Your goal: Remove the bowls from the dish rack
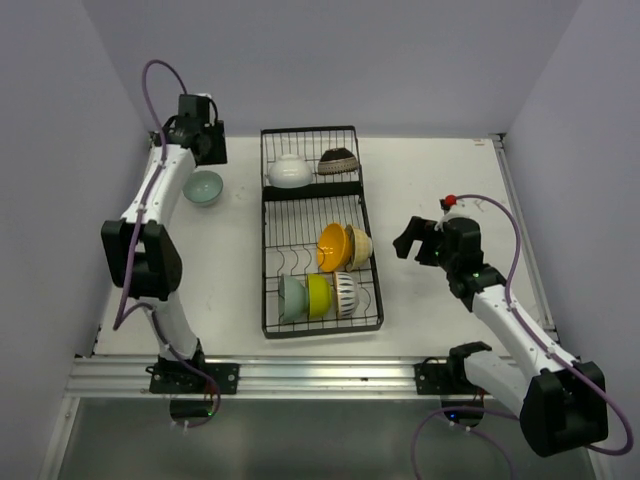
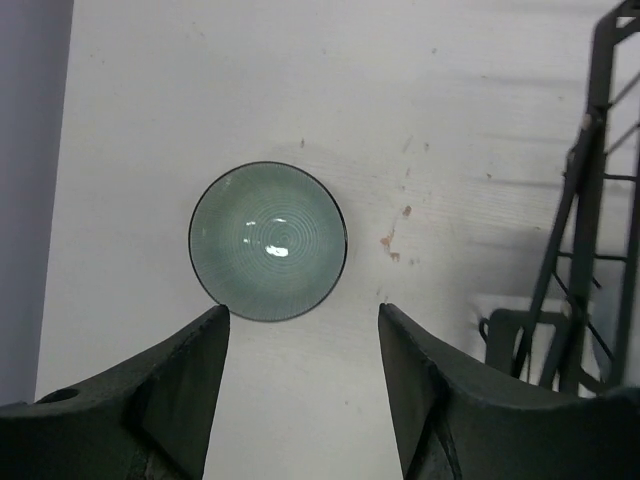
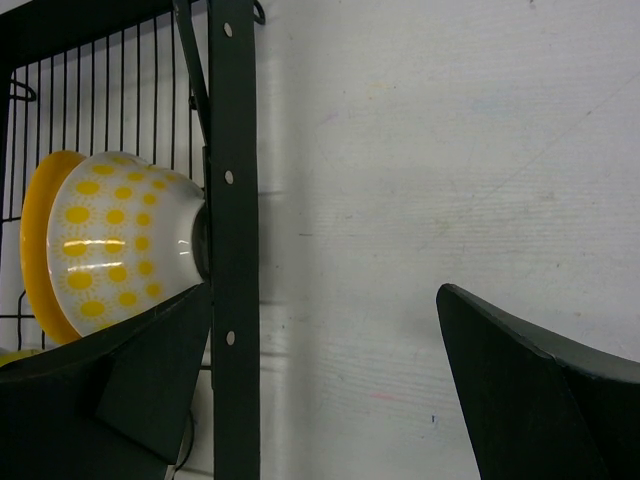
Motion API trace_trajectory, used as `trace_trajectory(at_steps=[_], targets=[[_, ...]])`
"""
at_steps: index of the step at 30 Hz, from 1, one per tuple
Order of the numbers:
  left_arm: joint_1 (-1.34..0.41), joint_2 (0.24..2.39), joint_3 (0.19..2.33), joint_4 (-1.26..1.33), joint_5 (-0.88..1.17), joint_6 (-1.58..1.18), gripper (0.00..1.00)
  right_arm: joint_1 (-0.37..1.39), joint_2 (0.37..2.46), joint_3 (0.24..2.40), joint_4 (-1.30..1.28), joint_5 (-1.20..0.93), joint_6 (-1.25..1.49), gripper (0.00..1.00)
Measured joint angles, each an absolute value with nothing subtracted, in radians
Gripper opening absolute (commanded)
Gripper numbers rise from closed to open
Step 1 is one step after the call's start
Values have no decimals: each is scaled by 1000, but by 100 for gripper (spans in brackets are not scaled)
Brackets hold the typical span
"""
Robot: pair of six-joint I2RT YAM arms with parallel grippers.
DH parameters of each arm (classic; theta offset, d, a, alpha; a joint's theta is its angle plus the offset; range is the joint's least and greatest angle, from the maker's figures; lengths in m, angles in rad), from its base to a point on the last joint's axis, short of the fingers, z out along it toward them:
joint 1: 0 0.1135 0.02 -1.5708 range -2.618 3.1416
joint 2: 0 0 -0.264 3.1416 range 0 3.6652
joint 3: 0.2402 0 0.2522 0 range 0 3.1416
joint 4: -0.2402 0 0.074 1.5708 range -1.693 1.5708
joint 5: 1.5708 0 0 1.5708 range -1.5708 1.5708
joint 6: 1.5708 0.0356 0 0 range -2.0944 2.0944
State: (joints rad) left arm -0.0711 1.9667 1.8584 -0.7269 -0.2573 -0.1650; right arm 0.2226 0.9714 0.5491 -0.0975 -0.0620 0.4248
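Status: one of eight out. The pale green bowl (image 1: 203, 188) sat upright on the table (image 1: 230, 270), left of the dish rack (image 1: 264, 250) and clear of its wire.

Seven were left in the rack:
- small far section: white bowl (image 1: 289, 171) and dark patterned bowl (image 1: 338, 160)
- mid-rack, on edge: orange bowl (image 1: 331, 247) with the cream bowl (image 1: 358, 246) nested against it
- near row: second green bowl (image 1: 291, 298), yellow-green bowl (image 1: 318, 295), striped bowl (image 1: 345, 294)

Left gripper (image 2: 303, 312): my jaws stood apart with nothing between them, looking down at the table at a tilt. The unloaded bowl lay just beyond the fingertips, and I saw no contact in the wrist view. The left arm was reached out to the far-left part of the table, elbow folded back near the base.

Right gripper (image 3: 325, 295): jaws spread wide, empty. It hovered over bare table just right of the rack's side rail, level with the cream bowl, whose foot sat close against that rail. The right arm ran diagonally in from the near-right base, wrist turned toward the rack.

My read: the orange bowl was the left side's likely next pick. Nothing was gripped yet.
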Motion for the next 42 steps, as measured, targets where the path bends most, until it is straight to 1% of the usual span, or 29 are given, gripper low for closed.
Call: trace_trajectory(at_steps=[3,9,12,14,21,24,29,32,36,42], targets=[[-69,1798,1721,-679,-192,-177,65,222,977,549,-99,-62,425,98],[-66,1412,1322,-513,84,-247,65,223,977,549,-100,-62,425,99],[-81,1309,1182,-419,212,-289,65,222,977,549,-101,-62,425,98],[-120,1279,1121,-371,251,-307,65,222,977,549,-102,-61,425,99],[-352,1293,1053,-250,315,-348,61,222,977,549,-104,-43,425,98],[-393,1322,1025,-195,330,-377,57,223,978,549,-104,-43,425,98],[-475,1407,1018,-122,336,-410,56,222,987,549,-104,-43,425,98],[-533,1446,1018,-81,335,-428,52,222,990,549,-105,-43,425,98],[-595,1507,1021,-43,329,-438,52,222,990,549,-105,-43,425,99],[-642,1579,1024,-34,313,-463,52,223,990,549,-105,-43,425,99]])
